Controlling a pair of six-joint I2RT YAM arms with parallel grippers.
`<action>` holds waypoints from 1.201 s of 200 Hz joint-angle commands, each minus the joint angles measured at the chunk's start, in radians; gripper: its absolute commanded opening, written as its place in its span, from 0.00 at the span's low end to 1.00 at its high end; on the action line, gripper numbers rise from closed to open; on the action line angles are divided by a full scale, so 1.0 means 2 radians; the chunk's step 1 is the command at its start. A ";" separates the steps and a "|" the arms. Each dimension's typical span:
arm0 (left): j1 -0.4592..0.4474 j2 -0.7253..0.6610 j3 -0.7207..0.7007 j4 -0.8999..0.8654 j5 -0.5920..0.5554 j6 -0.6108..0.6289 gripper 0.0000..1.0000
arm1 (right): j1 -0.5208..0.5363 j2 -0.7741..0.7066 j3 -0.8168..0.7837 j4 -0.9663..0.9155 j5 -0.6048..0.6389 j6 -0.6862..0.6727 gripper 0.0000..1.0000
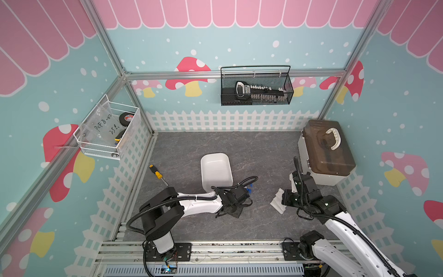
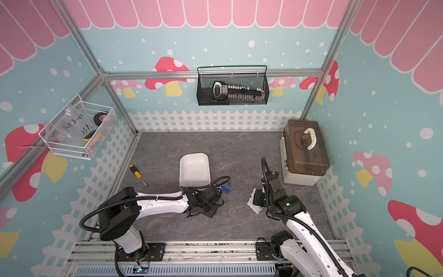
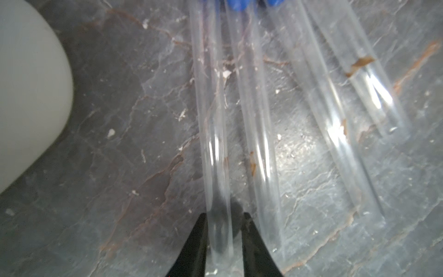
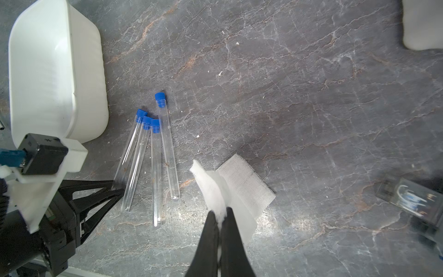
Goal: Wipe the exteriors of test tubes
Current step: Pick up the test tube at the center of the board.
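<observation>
White gauze [image 4: 244, 184] clamped in right claw [image 4: 220, 211]; left claw [image 3: 221, 215] narrow round one test tube [image 3: 213, 144], maybe gripping, beside tray [image 3: 31, 96]

The tray [image 1: 216, 171] sits mid-surface [image 1: 263, 148]. The four test tubes [image 4: 155, 172] lie side by side on the surface just off the tray's near right corner. The left tool [image 3: 224, 220] is at their uncapped ends, with one tube's end between its jaws. Further right of the tray, the gauze pad [image 4: 242, 184] sits in the right tool [image 4: 220, 211]. The screwdriver [image 1: 158, 175] lies left of the tray; the lidded box [image 1: 326, 156] stands right of it, further back. A wire basket [image 1: 256, 86] hangs on the wall behind the tray, and a side basket [image 1: 107, 132] on the wall to its left
</observation>
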 commanded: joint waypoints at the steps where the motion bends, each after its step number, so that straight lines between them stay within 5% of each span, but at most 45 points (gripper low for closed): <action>1: -0.003 0.023 -0.009 0.002 0.023 -0.013 0.29 | -0.002 -0.003 -0.002 -0.004 -0.003 0.010 0.00; 240: -0.004 0.013 0.017 -0.043 0.011 -0.015 0.17 | -0.003 -0.002 0.002 -0.001 -0.013 0.010 0.00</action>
